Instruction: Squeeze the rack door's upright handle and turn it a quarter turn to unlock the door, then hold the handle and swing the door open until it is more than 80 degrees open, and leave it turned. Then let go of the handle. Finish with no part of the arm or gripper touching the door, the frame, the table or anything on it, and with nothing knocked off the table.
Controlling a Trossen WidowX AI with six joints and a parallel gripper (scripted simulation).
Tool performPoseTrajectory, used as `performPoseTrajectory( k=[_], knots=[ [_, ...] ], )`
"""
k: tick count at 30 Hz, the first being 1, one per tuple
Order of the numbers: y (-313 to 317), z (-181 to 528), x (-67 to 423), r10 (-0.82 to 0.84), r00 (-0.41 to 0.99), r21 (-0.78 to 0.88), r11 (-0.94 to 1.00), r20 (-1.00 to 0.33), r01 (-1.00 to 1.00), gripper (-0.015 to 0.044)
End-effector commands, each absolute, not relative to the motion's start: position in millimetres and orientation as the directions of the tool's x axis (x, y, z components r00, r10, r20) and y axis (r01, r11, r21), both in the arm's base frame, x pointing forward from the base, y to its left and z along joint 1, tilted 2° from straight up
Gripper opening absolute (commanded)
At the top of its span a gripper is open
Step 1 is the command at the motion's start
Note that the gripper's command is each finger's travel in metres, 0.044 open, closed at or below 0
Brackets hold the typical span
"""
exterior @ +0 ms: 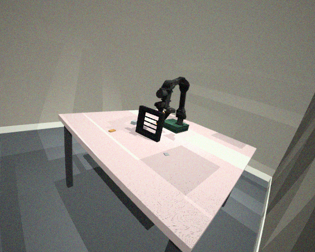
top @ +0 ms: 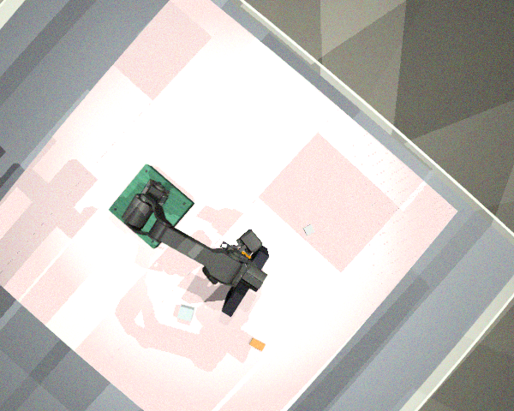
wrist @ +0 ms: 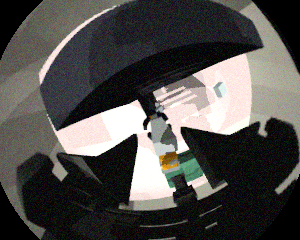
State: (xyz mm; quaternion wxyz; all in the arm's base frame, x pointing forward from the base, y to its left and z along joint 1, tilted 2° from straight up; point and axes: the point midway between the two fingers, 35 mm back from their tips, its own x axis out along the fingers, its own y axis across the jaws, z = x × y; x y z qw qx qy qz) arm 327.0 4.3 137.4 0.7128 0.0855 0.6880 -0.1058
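The black frame (top: pixel 234 300) (exterior: pixel 140 119) (wrist: pixel 175 30) stands upright on the table, with thin horizontal bars (exterior: pixel 150 125) across its opening. The door's angle cannot be told clearly. The upright handle (wrist: pixel 160 135), grey with an orange end, lies between the fingertips in the wrist view. Small orange parts also show by the gripper in the top and exterior views. My gripper (wrist: pixel 160 134) is open around the handle, with a gap beside each fingertip. In the top view the wrist hides the fingertips; in the exterior view the frame partly hides them.
The green base (top: pixel 174 211) (exterior: pixel 176 126) carries the arm. A pale blue block (top: pixel 186 312) (exterior: pixel 133 122) (wrist: pixel 220 90) and an orange block (top: pixel 257 343) (exterior: pixel 112 130) lie on the frame's two sides. A small grey tile (top: pixel 308 229) (exterior: pixel 166 154) lies farther off. The frame's top bar is close to the gripper.
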Motion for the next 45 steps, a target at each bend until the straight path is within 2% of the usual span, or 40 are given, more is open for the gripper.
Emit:
performPoseTrajectory(
  k=[1,9,16,25,33,41,45],
  knots=[
    [3.8,137.3,326.8,-0.036,0.031,-0.018,0.884,-0.999,0.467,0.0292],
    [3.9,137.3,326.8,-0.036,0.031,0.001,0.635,-0.999,0.772,0.0292],
    [3.8,137.3,326.8,-0.036,0.031,0.017,0.335,-0.999,0.942,0.0292],
    [3.8,137.3,326.8,-0.036,0.030,0.034,-0.095,-0.999,0.995,0.0292],
    [3.8,137.3,326.8,-0.036,0.030,0.035,-0.128,-0.999,0.991,0.0292],
    [3.8,137.3,326.8,-0.036,0.030,0.035,-0.128,-0.999,0.991,0.0082],
    [3.8,137.3,326.8,-0.036,0.030,0.035,-0.128,-0.999,0.991,0.0055]
  ],
)
